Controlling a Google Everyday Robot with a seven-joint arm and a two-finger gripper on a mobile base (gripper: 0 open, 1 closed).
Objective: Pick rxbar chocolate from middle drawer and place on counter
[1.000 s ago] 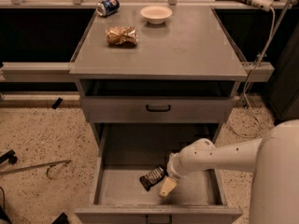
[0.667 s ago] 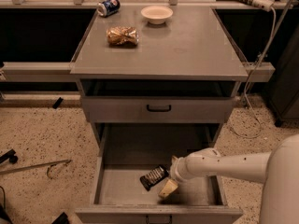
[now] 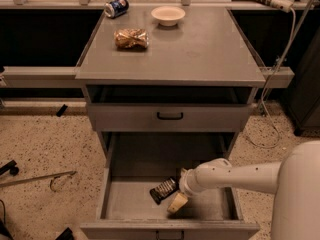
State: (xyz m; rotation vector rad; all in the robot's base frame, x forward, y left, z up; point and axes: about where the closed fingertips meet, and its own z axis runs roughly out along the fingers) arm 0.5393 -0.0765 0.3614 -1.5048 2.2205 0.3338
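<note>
The tool [image 3: 178,200] reaches low into the open drawer [image 3: 106,194] from the right. It is set fully open. The bar [image 3: 163,189] lies flat on the drawer floor just left of the tool, perhaps touching it, with its long axis slanting from near-left to far-right. The table [image 3: 200,49] sits well above.

The arm [image 3: 235,176] extends leftward from the right, claw [image 3: 174,197] tilted downward, low centre.
</note>
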